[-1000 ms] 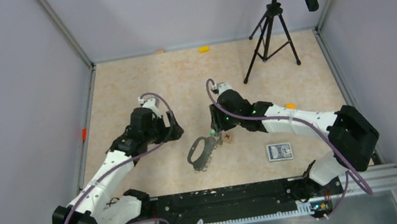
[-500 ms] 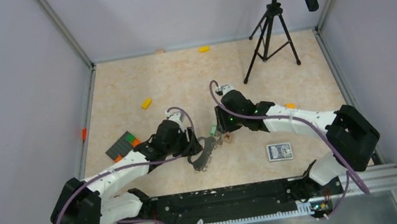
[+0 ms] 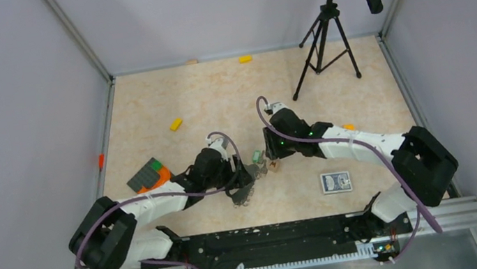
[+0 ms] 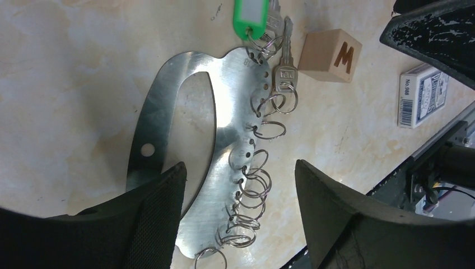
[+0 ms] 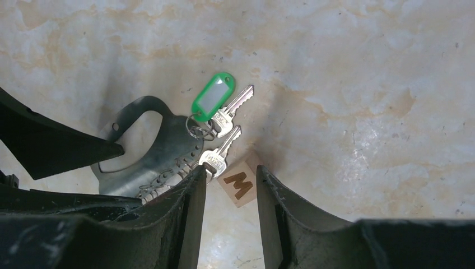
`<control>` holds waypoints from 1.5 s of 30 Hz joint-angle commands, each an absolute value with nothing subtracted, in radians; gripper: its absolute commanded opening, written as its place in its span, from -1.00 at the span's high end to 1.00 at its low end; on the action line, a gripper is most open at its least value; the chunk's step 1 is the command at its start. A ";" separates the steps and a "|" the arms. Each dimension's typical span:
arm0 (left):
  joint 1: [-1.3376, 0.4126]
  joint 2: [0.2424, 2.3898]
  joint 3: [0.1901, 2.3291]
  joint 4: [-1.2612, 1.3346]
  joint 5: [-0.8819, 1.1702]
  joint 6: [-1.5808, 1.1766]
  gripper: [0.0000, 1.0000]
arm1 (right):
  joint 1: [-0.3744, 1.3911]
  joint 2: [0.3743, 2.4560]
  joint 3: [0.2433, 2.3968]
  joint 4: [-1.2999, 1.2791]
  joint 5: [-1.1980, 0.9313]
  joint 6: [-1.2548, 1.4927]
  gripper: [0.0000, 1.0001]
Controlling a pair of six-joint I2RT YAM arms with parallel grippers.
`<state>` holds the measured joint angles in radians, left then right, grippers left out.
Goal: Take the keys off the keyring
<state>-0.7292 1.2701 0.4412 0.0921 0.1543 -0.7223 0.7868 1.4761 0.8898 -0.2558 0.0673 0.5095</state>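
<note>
The keyring (image 4: 224, 117), a flat grey metal loop with a row of wire rings along one edge, lies on the table (image 3: 247, 188). At its far end hang the keys: a green-tagged one (image 4: 250, 17) and a silver one (image 4: 284, 70). The right wrist view shows the same green tag (image 5: 213, 103) and two silver keys (image 5: 217, 154). My left gripper (image 4: 241, 188) is open, with a finger on each side of the keyring's near end and gaps on both sides. My right gripper (image 5: 229, 176) is open just above the silver key, holding nothing.
A wooden cube marked M (image 5: 241, 185) sits right beside the keys. A card deck (image 3: 335, 182) lies to the right. A green, grey and orange block stack (image 3: 150, 176) lies behind my left arm. A black tripod (image 3: 325, 45) stands at the back right. Yellow blocks (image 3: 176, 123) lie further back.
My left arm swung right and down from the table's left side until its gripper came over the keyring, with the jaws slightly narrower. My right gripper shifted a little to the right.
</note>
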 commanded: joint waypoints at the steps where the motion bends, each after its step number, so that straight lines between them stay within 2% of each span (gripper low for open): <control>1: -0.736 1.303 0.411 0.083 0.157 -0.747 -0.52 | 0.776 1.430 0.881 -0.245 0.092 0.513 0.24; 10: -0.736 1.131 0.402 -0.254 -0.006 -0.818 -0.58 | 0.773 1.448 0.887 -0.249 0.112 0.510 0.23; 17: -0.736 0.992 0.374 -0.422 -0.098 -0.889 -0.60 | 0.772 1.518 0.941 -0.217 0.049 0.510 0.24; 25: -0.735 0.912 0.373 -0.597 -0.187 -0.994 -0.61 | 0.792 1.623 1.031 -0.196 -0.051 0.512 0.36; 31: -0.735 0.868 0.378 -0.629 -0.215 -1.015 -0.61 | 0.878 1.702 1.100 -0.200 -0.048 0.538 0.36; 38: -0.735 0.874 0.388 -0.616 -0.212 -0.991 -0.63 | 0.915 1.758 1.123 -0.221 -0.015 0.693 0.30; 45: -0.736 0.868 0.476 -0.497 -0.200 -0.851 -0.76 | 0.915 1.724 1.115 -0.295 0.045 0.757 0.23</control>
